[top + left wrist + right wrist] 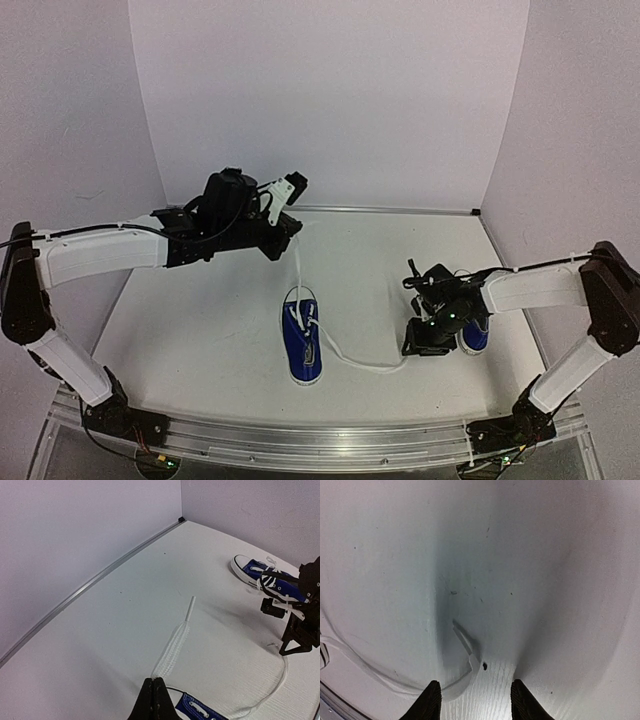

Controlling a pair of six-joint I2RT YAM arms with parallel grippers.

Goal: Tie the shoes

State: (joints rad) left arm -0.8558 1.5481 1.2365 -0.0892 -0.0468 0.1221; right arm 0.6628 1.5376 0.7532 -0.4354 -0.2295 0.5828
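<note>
Left tool (154, 694) clenched on lace (172, 647) of centre shoe (301, 345), tip sticking out past fingers. I see that lace run straight from shoe up to tool. Right tool (476, 697) released, fingers wide apart, low over table (200, 330); other lace end (465, 647) lies flat between them. Count: two shoes, two tools. Second shoe (476, 336) just beside right tool, near right edge.
</note>
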